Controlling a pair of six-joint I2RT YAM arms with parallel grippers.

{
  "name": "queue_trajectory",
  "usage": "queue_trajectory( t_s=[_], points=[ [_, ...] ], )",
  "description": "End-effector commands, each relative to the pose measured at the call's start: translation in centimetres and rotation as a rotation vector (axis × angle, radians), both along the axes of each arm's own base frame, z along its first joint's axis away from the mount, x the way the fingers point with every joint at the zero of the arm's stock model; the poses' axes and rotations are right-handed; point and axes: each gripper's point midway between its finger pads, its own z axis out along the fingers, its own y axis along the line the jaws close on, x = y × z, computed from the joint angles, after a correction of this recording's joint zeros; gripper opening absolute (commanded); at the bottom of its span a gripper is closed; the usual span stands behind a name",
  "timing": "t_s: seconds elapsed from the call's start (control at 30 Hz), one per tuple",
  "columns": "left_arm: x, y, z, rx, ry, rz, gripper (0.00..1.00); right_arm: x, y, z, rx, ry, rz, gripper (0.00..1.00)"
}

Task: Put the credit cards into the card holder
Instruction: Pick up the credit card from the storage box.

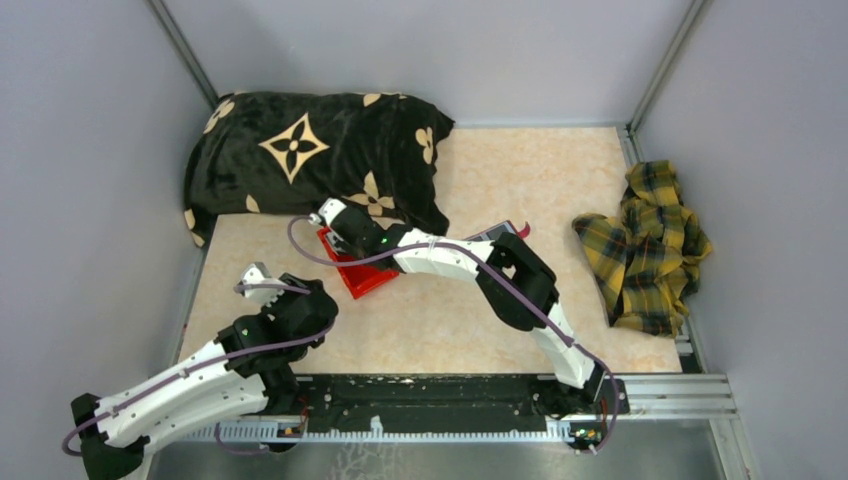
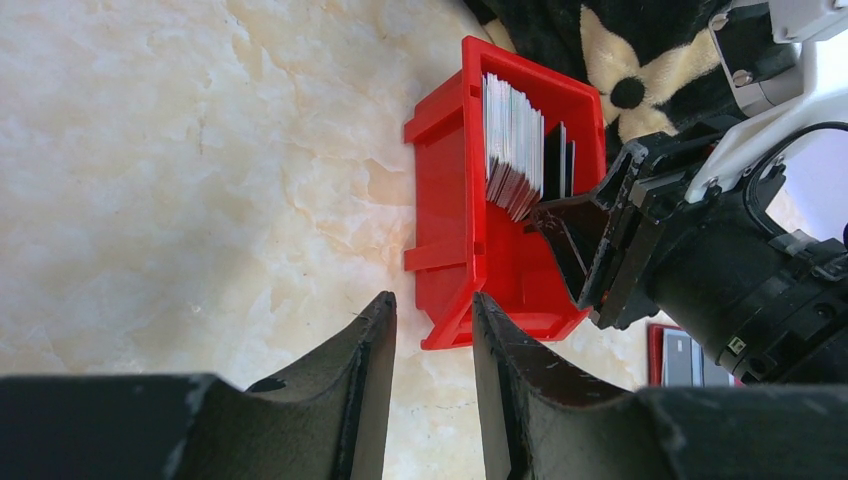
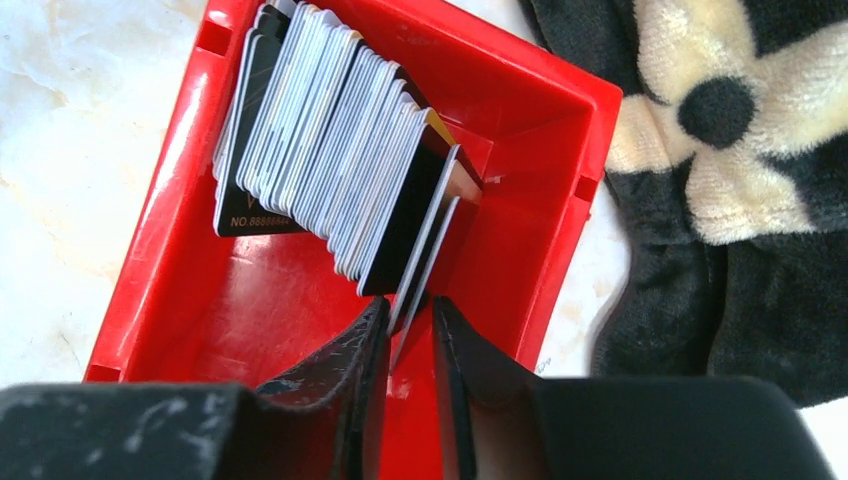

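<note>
Early days, I'd judge: the credit cards (image 3: 330, 160) stand in the red bin (image 3: 540, 200), and the card holder (image 2: 682, 358) lies apart on the worktop (image 2: 150, 150). The right fingers (image 3: 350, 370) straddle the endmost cards, but I can't tell if they grip. The left fingers (image 2: 365, 360) hang slightly spread, empty.

Looks steeply down on the table (image 1: 560, 170) from six o'clock. Stares close from both wrists at the red bin (image 2: 445, 200), nine o'clock overhead.
</note>
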Motion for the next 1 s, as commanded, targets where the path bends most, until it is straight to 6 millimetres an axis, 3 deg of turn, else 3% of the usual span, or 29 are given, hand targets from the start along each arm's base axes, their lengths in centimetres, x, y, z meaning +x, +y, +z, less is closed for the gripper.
queue_trajectory(
  t_s=[0.0, 0.3, 0.53, 0.97],
  points=[
    [0.2, 0.4, 0.5, -0.009, -0.032, 0.027, 0.41, 1.0, 0.9, 3.0, 0.015, -0.071, -0.01, 0.17],
    [0.3, -0.2, 0.9, -0.016, -0.026, 0.008, 0.41, 0.6, -0.3, 4.7, 0.015, -0.087, -0.023, 0.16],
    [0.3, -0.7, 1.4, -0.022, -0.016, -0.011, 0.41, 0.3, -0.8, 4.6, 0.011, -0.077, -0.025, 0.24],
    [0.5, -1.3, 1.1, -0.018, -0.009, -0.023, 0.41, 0.2, -1.5, 5.2, 0.013, -0.096, -0.032, 0.23]
  ],
)
